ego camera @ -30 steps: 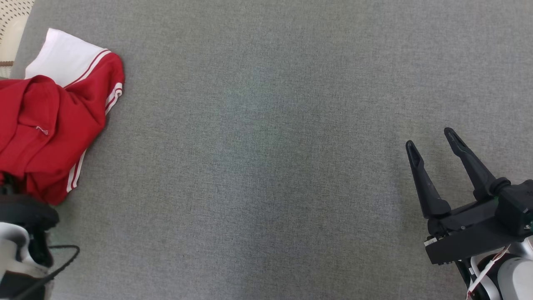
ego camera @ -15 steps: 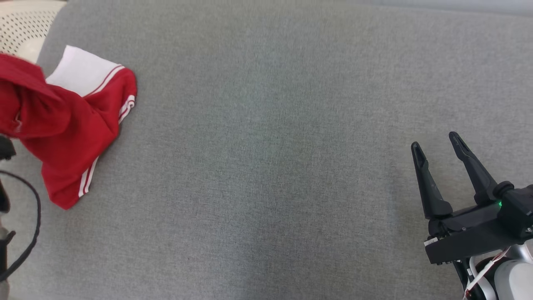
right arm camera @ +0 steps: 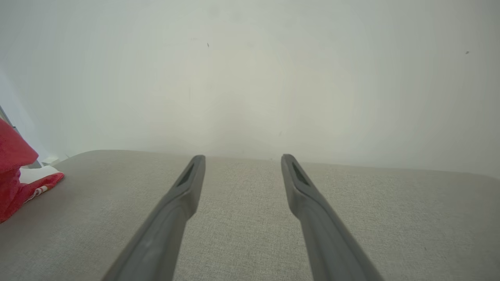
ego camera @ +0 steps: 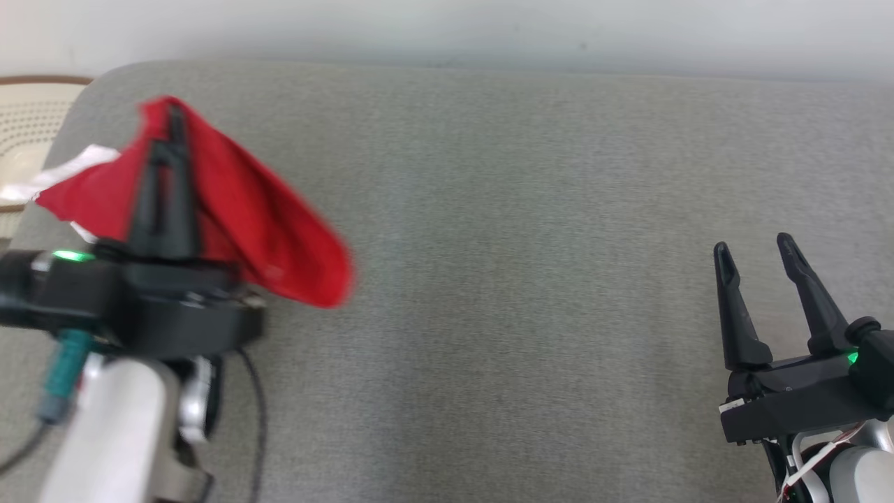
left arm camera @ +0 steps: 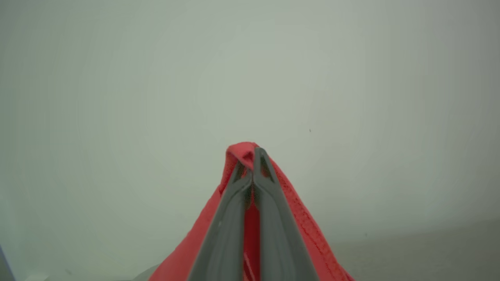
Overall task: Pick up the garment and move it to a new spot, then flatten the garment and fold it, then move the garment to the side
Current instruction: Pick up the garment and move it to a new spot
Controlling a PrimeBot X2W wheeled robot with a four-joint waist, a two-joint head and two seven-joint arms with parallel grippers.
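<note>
**Status: stage one, transfer in hand**

1. Left gripper point(ego camera: 172, 129): we read the two fingers as pressed fully together on a peak of the red garment point(ego camera: 279, 230). The cloth falls away from the fingertips on both sides like a tent.
2. Garment position: at the far left of the grey cushion point(ego camera: 531, 230), raised at the pinch point. In the right wrist view a striped white hem lies low at the cushion's left edge (we cannot tell whether it touches or hangs just above).
3. Right gripper point(ego camera: 754, 244): the fingers stand wide apart with nothing between them, near the right side, well apart from the garment.
4. Done, in our judgement: the grasp and the lift.
5. Left to do: set the garment down at a new spot on the bare middle of the cushion, flatten it, fold it, then move it aside. We expect flattening to need both grippers.
</note>
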